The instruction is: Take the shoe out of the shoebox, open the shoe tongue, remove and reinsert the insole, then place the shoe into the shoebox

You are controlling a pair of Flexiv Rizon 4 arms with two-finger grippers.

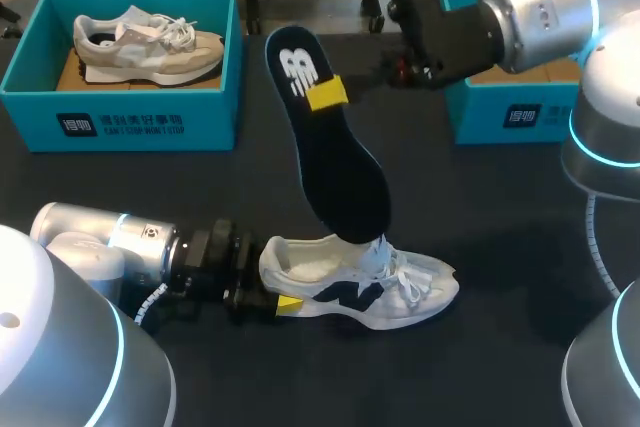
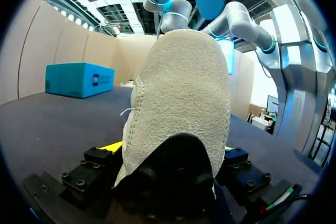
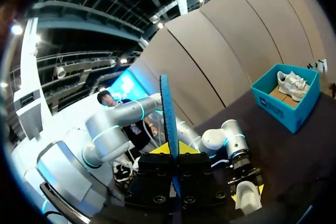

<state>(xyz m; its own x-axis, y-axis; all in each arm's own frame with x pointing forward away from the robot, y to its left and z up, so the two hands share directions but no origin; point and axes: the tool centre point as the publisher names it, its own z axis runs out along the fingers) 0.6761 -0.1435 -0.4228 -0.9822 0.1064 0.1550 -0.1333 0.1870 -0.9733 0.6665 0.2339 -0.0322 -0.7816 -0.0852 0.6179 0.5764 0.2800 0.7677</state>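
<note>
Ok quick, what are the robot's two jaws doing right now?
Left arm: jaws closed on the white shoe, at its heel.
Right arm: jaws closed on the dark insole.

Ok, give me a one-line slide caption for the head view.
Right end effector holds the black insole tilted, lower end clear of the white shoe; left end effector clamps its heel.

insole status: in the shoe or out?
Fully out. The insole stands nearly upright, pinched near its upper end by the right gripper; its lower end is clear of the shoe opening. The left gripper clamps the heel.
</note>
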